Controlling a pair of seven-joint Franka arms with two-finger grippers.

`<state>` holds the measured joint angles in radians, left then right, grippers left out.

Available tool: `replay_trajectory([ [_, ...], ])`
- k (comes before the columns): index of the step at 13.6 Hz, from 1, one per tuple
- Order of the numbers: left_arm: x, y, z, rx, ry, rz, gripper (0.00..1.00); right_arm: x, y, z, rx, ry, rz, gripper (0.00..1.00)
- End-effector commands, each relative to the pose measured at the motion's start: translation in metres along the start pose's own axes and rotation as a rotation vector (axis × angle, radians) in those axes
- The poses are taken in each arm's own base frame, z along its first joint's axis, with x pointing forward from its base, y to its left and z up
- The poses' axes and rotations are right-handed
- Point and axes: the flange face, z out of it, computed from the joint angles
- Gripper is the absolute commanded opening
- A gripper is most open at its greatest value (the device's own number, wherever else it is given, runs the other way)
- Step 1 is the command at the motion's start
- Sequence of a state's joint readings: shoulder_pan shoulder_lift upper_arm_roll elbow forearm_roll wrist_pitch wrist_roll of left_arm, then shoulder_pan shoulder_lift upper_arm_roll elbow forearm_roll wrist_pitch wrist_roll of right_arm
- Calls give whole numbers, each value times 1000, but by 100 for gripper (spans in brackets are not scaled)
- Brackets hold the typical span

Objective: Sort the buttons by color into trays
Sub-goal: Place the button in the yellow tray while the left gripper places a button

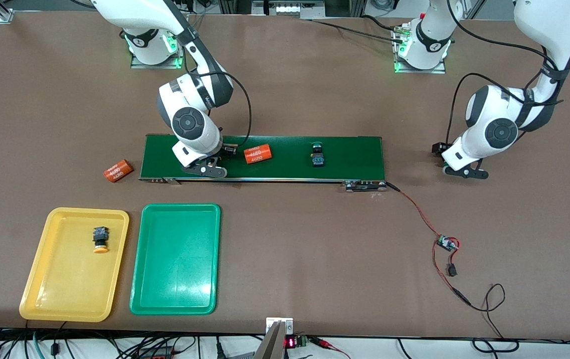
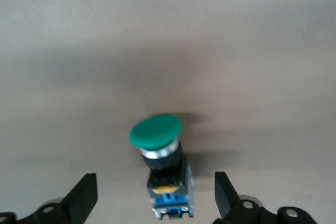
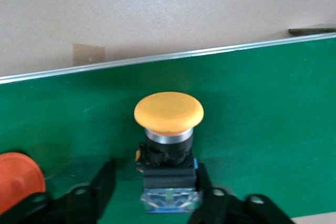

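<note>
The right arm reaches out from its base and bends sharply down at the wrist, so that the right end effector point(image 1: 208, 167) sits low over the dark green belt point(image 1: 344, 159), at the belt's end toward the right arm. In the right wrist view, a yellow-capped button point(image 3: 169, 148) lies between its fingers point(image 3: 102, 184), the black-and-blue body held by neither of them and the cap pointing away from the wrist; the grip is still fairly wide and not closed onto the body, with the button resting on the belt. An orange cylinder with white print point(image 1: 258, 153) lies on the belt just beside this end effector, toward the belt's middle. A second orange cylinder point(image 1: 116, 170) lies on the worktop point(image 1: 314, 249) off the belt's end, near the same end effector.

The left arm folds down at the left arm's end of the worktop, well apart from the belt, with the left end effector point(image 1: 466, 172) low over bare worktop. Its fingers point(image 2: 84, 198) stand wide, and a green-capped button point(image 2: 160, 169) lies on the worktop between them, touching neither.

Another button point(image 1: 318, 155) lies on the belt, between the two end effectors; its cap colour is hard to tell.

The yellow tray point(image 1: 40, 294) and green tray point(image 1: 175, 299) sit side by side, nearer the front camera than the right end effector. A yellow-capped button point(image 1: 99, 239) lies in the yellow tray.
</note>
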<state>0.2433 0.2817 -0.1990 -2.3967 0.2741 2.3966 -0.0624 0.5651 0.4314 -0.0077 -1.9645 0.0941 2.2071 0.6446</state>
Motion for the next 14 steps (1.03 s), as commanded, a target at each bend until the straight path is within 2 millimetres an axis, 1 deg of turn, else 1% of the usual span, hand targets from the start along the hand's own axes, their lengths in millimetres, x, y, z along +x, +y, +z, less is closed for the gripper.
replay_trajectory([
  [1, -18, 9, 13, -33, 41, -9, 78, 0, 1, -8, 15, 6, 28, 12],
  [2, -18, 8, 15, -35, 37, 4, 60, 3, 0, -16, 26, 18, 30, 10],
  [3, -19, 7, 13, -33, 35, 6, 45, 8, -5, -31, 47, 41, 27, 8],
  [4, -20, 7, 14, -33, 29, 6, 35, 18, -3, -43, 65, 59, 37, 6],
  [5, -18, 6, 11, -32, 31, 2, 26, 31, 5, -56, 83, 76, 58, 5],
  [6, -16, 6, 3, -26, 39, 4, 19, 53, 23, -69, 98, 100, 90, 4],
  [7, -10, 7, -12, -14, 45, 10, 14, 77, 49, -77, 106, 118, 124, 4],
  [8, -3, 10, -26, -4, 26, 17, 14, 103, 83, -78, 80, 142, 128, 4],
  [9, 10, 17, -48, 7, 17, 31, 14, 129, 115, -80, 40, 175, 100, 4],
  [10, 20, 24, -71, 12, 9, 40, 14, 150, 147, -83, 3, 200, 71, 4],
  [11, 31, 34, -93, -6, -4, 37, 15, 164, 176, -77, -30, 203, 31, 4],
  [12, 39, 52, -113, -42, -21, 41, 15, 177, 206, -74, -59, 214, -26, 3],
  [13, 42, 71, -125, -70, -21, 54, 15, 190, 232, -70, -78, 211, -49, 3],
  [14, 46, 94, -132, -102, -15, 59, 15, 202, 258, -71, -90, 217, -65, 2],
])
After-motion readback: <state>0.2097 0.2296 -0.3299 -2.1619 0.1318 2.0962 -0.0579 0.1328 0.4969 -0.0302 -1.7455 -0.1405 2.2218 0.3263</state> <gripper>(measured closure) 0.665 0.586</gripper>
